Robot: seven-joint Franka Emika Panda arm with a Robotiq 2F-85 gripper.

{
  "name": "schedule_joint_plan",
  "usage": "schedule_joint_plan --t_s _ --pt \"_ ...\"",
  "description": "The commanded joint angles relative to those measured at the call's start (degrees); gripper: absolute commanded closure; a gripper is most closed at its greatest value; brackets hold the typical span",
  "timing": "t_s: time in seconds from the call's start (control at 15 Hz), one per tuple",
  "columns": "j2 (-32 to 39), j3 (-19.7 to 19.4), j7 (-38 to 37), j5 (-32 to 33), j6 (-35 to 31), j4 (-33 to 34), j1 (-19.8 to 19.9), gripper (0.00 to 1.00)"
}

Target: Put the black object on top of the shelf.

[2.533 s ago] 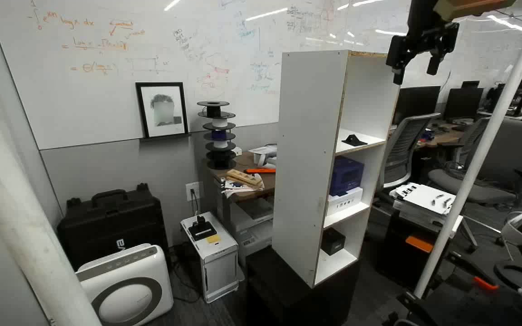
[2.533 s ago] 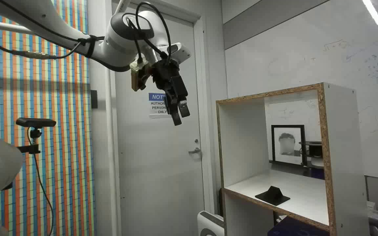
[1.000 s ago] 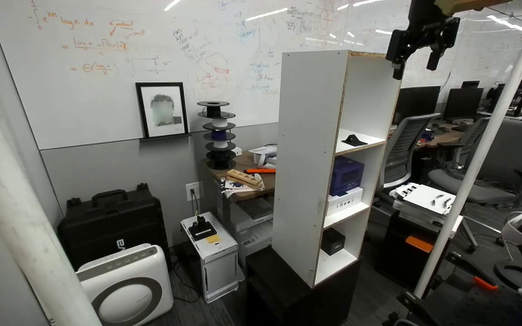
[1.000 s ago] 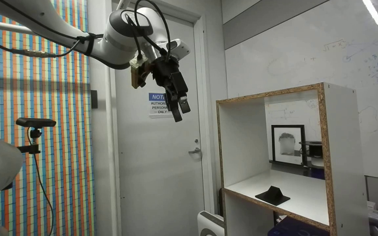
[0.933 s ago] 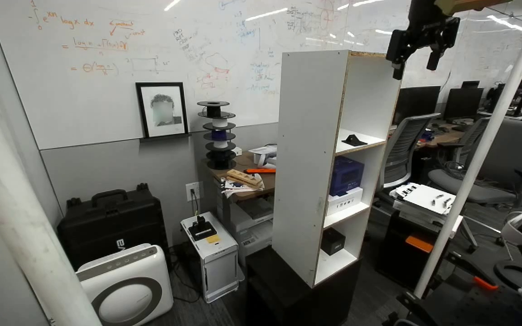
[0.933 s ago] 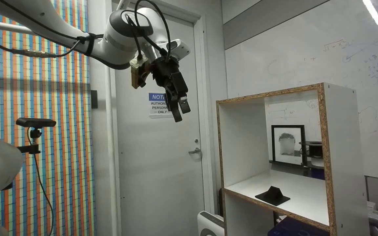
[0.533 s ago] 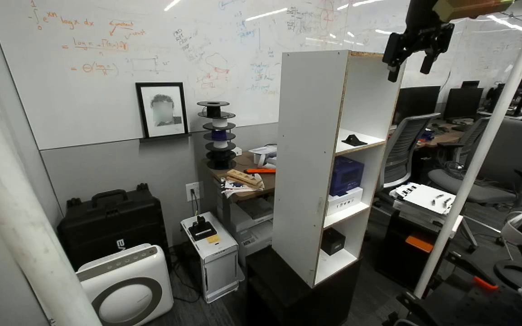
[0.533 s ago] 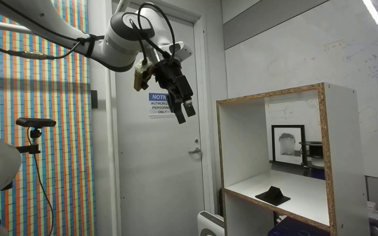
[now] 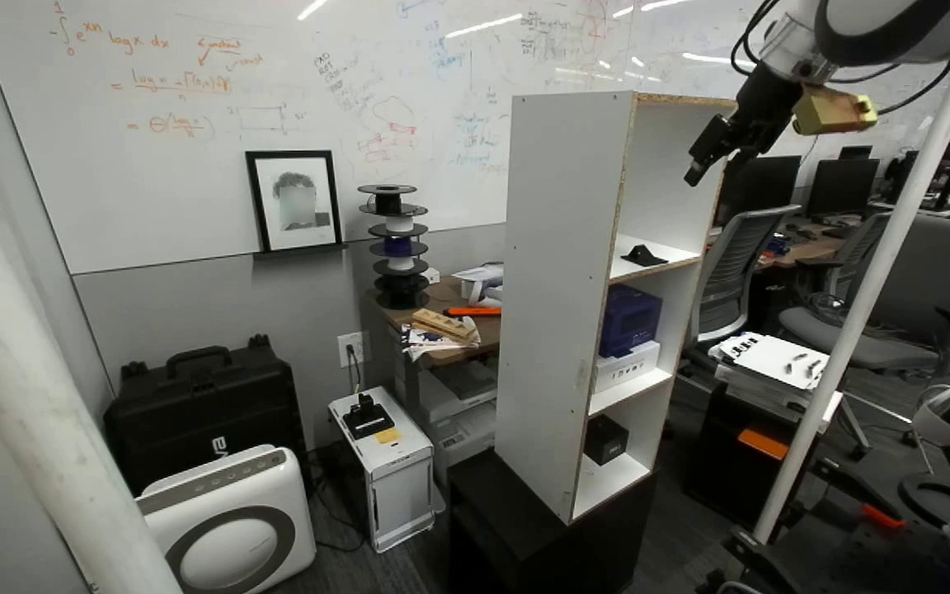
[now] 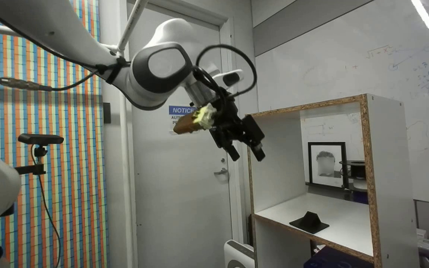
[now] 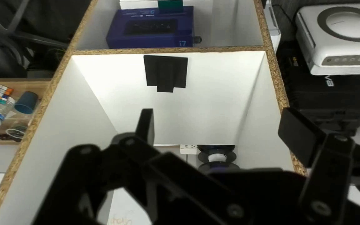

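The black object [image 9: 644, 256] is a small flat plate with a raised ridge. It lies near the front edge of the upper compartment's floor in the white shelf [image 9: 562, 289], and it also shows in an exterior view [image 10: 309, 223] and the wrist view [image 11: 166, 73]. The shelf [image 10: 389, 167] has raw chipboard edges. My gripper [image 10: 247, 155] is open and empty, in front of and above the upper compartment, apart from the black object. It also shows in an exterior view [image 9: 714, 171]. In the wrist view the gripper [image 11: 219, 125] has its fingers wide apart, with nothing between them.
A blue-purple box [image 9: 632, 320] on a white box sits in the middle compartment, a black box [image 9: 605, 439] in the bottom one. The shelf's side walls and chipboard front edges [image 10: 371, 175] border the compartment. A white pole [image 9: 871, 289] stands near the arm.
My gripper has come down and moved towards the shelf's upper compartment, and it has turned and tilted. It stays open. The black object and the shelf have not moved.
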State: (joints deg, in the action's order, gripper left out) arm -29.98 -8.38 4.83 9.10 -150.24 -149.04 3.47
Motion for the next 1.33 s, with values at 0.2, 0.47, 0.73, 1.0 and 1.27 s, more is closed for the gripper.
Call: schedule_joint_plan --t_s 0.2,0.47,0.73,1.0,1.27 --pt "8.0 -25.9 29.7 -18.4 -8.0 0.9 -24.4 0.0" --pt "16.7 -24.6 26.4 -23.8 -11.7 3.8 -21.7 0.0" --pt "23.6 -23.3 17.0 -23.1 -17.0 5.8 -19.9 0.0" --pt "29.2 -23.8 11.2 -22.6 -17.3 9.1 -20.2 0.0" --pt "33.1 -24.5 7.4 -21.7 -16.6 12.8 -20.3 0.0"
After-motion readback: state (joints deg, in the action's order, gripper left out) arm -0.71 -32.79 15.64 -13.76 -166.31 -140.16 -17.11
